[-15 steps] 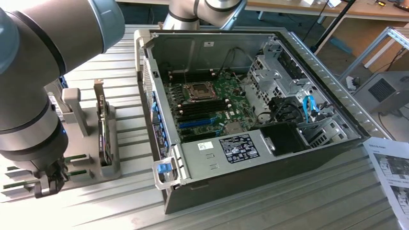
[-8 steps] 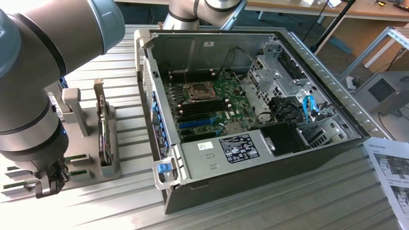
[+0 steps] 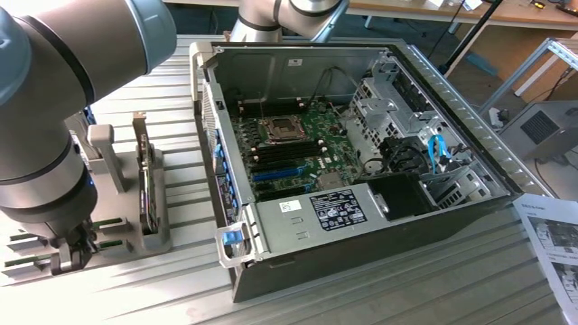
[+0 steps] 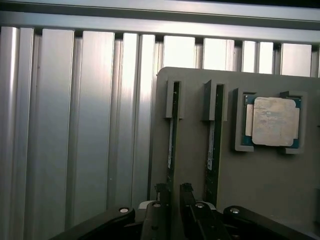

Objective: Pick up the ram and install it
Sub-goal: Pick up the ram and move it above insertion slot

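Ribbed aluminium slats formed the bench under everything. Closest to the wrist camera, the gripper hung low over a grey holder. Its fingers stood a narrow gap apart, one on each side of the ram. That stick sat edge-up in the slot nearer the holder's bare-bench side. The claw gripped nothing that I could see, and whether either pad touched the board could not be told.

Judging by this, the pick-up step was in hand: the claw was lined up on the stick but had not closed or lifted. A sound grasp would call for an even squeeze on both flat faces, then a straight pull along the slot so the thin board did not bind.

Just beyond, a second stick stood in a parallel slot. Beyond that, one square processor lay flat in its own nest. So the holder carried two memory sticks and one processor.

In the exterior view, one expansion card stood upright in a grey rack beside the arm. Farther toward that view's right lay one open computer case, well apart from the holder, its motherboard bare and waiting. One printed sheet rested at the bench's edge.
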`<state>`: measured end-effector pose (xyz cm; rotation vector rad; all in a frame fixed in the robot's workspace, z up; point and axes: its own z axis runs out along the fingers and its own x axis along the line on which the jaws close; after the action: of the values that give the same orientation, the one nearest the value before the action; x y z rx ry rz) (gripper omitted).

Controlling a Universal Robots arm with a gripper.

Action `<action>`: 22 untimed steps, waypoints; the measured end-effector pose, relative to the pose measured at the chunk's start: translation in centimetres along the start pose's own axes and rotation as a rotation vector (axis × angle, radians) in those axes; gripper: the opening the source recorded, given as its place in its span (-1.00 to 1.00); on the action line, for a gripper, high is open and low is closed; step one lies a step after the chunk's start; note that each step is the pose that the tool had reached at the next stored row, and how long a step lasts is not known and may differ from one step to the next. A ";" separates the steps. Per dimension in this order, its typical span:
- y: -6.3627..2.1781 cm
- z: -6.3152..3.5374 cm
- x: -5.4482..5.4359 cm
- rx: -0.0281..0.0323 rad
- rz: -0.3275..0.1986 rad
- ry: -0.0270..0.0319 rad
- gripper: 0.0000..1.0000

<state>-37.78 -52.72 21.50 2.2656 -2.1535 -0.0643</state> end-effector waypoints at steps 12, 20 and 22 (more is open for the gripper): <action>0.00 0.35 0.0 0.0000 0.000 0.0003 -0.52; 0.06 0.32 0.0 0.0000 0.000 0.0003 -0.52; 0.06 0.29 0.0 0.0000 0.000 0.0003 -0.52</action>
<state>-37.86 -52.71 21.21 2.2652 -2.1535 -0.0639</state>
